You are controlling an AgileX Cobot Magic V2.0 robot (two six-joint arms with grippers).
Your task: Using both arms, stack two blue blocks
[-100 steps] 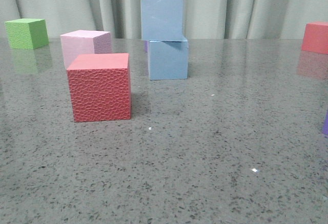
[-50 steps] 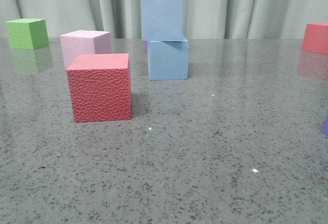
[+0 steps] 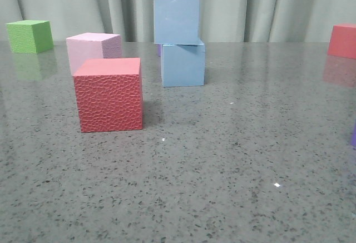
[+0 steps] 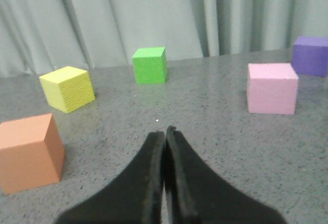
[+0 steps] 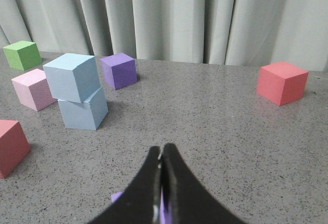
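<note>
The two pale blue blocks stand stacked at the table's middle back, the upper block point(image 3: 176, 19) resting on the lower block point(image 3: 183, 64), shifted a little to the left. They also show in the right wrist view, the upper point(image 5: 73, 77) turned slightly on the lower point(image 5: 83, 110). Neither gripper appears in the front view. My left gripper point(image 4: 165, 130) is shut and empty above bare table, far from the stack. My right gripper point(image 5: 161, 149) is shut and empty, well back from the stack.
A red textured cube point(image 3: 109, 94), a pink cube point(image 3: 92, 48) and a green cube point(image 3: 29, 36) stand left of the stack, and a red cube point(image 3: 342, 40) at far right. An orange cube point(image 4: 29, 152) and a yellow cube point(image 4: 67, 88) lie near the left gripper. A purple cube point(image 5: 119, 70) stands behind the stack, and a purple object point(image 5: 117, 197) shows under the right fingers.
</note>
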